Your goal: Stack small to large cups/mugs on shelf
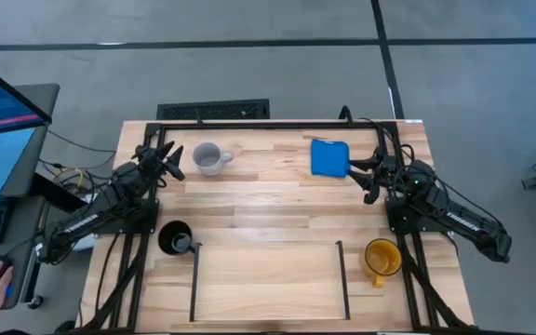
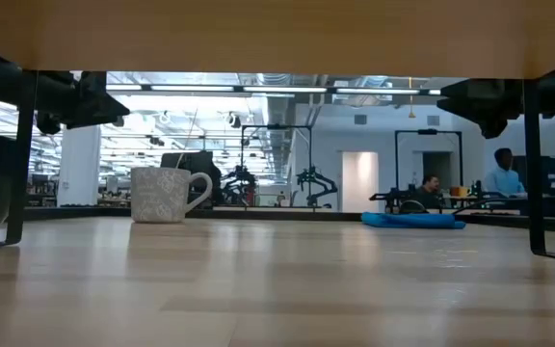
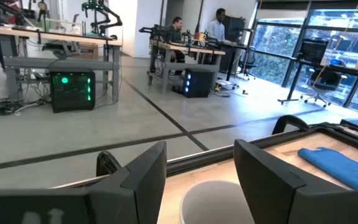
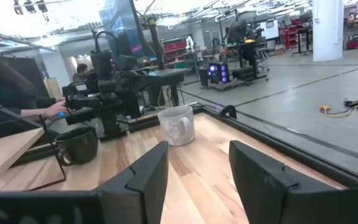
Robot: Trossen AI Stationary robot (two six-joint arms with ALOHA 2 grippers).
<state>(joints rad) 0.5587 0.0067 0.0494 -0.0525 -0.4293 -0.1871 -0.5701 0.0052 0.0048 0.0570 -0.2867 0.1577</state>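
Hovering, jaws apart and empty, left gripper beside grey mug near desk's far edge, right gripper by far-right corner; probably rigid, slippery, breakable; gripping rim or handle advised.

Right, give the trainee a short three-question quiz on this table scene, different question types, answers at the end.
1. True or false: the shelf between the two black upright bars already holds a mug.
2. Which mug sits nearest the left end effector? A) black mug B) pale grey-white mug C) yellow-orange mug
3. Fill in: the right end effector, jaws open, hovers beside the blue ____.

Key:
1. False; all three mugs stand outside it.
2. B
3. cloth
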